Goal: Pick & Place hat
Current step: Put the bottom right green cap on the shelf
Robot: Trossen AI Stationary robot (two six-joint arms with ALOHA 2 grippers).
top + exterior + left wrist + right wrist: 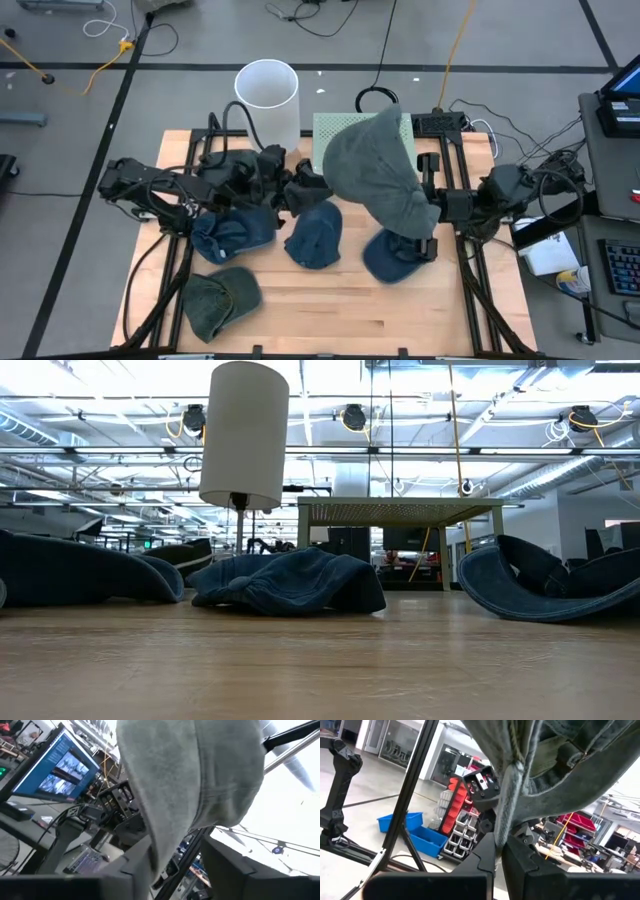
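- High view: grey hat (375, 165) aloft, pinched by fingers of right gripper (428, 210).
- Carrying step; next, lowering onto green tray (330, 130).

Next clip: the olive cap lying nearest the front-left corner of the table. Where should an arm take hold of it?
Grip the olive cap from above at its brim edge, toward the table's front-left: it lies flattened and apart from the blue caps, so the left arm has the shorter approach.

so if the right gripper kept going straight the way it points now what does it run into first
Probably the left gripper. In the high view the right gripper points across the table toward it, only the right one holding the raised grey hat between them. Depth there is unclear.
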